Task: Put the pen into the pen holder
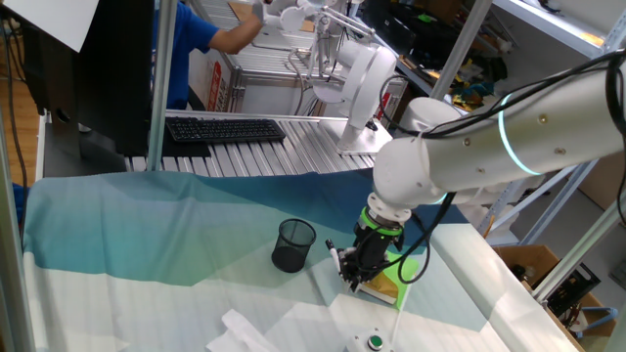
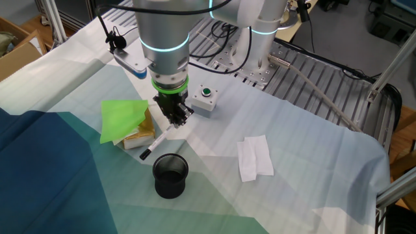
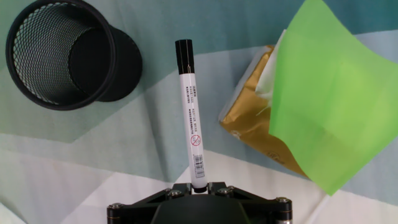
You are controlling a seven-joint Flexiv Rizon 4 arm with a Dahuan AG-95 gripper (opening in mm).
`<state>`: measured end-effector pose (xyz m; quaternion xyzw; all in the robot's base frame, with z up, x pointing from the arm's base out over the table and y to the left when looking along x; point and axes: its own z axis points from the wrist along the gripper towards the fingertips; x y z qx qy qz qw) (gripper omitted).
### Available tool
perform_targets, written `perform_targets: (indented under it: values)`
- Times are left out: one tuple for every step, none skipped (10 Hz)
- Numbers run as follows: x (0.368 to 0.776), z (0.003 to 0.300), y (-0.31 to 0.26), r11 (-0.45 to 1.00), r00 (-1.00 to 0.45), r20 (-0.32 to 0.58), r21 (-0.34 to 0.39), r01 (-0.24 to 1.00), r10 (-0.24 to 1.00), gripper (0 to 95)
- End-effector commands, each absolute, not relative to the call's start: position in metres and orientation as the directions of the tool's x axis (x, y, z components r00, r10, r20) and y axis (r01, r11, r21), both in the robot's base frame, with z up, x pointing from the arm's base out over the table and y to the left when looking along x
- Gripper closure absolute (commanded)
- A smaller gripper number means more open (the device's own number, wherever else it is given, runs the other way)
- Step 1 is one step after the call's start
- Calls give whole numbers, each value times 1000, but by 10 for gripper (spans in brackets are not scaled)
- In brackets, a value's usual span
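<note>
The pen (image 3: 191, 118) is a white-grey marker with a black cap. My gripper (image 3: 198, 187) is shut on its rear end, and it points away from the hand toward the cloth. In the other fixed view the pen (image 2: 155, 142) slants down from the gripper (image 2: 174, 117), its dark tip just above the cloth beside the pen holder (image 2: 170, 175). The pen holder, a black mesh cup, stands upright and empty at the upper left of the hand view (image 3: 60, 53). In one fixed view the gripper (image 1: 354, 269) is right of the cup (image 1: 293, 244).
A gold tissue pack under a green cloth (image 2: 127, 119) lies just right of the pen in the hand view (image 3: 311, 93). A grey box with a green button (image 2: 205, 99) sits behind it. A folded white tissue (image 2: 255, 156) lies to the right. A keyboard (image 1: 223, 129) sits at the back.
</note>
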<state>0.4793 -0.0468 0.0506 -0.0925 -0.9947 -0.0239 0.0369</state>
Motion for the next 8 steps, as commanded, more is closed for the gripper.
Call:
perform_targets:
  values:
    - [480, 50, -47, 980, -976, 95, 17, 200, 197, 950]
    - [480, 50, -47, 976, -973, 94, 15, 215, 213, 950]
    - [480, 50, -47, 975, -973, 76, 14, 221, 219, 950]
    - [480, 50, -47, 977, -976, 53, 5, 211, 211, 950]
    - [480, 50, -47, 982, -982, 20, 14, 189, 188, 950]
    - [480, 50, -47, 984, -984, 16, 20, 179, 179, 950]
    - [480, 50, -47, 984, -985, 19, 31, 173, 173, 950]
    - [480, 50, -47, 987, -988, 8, 35, 154, 154, 950]
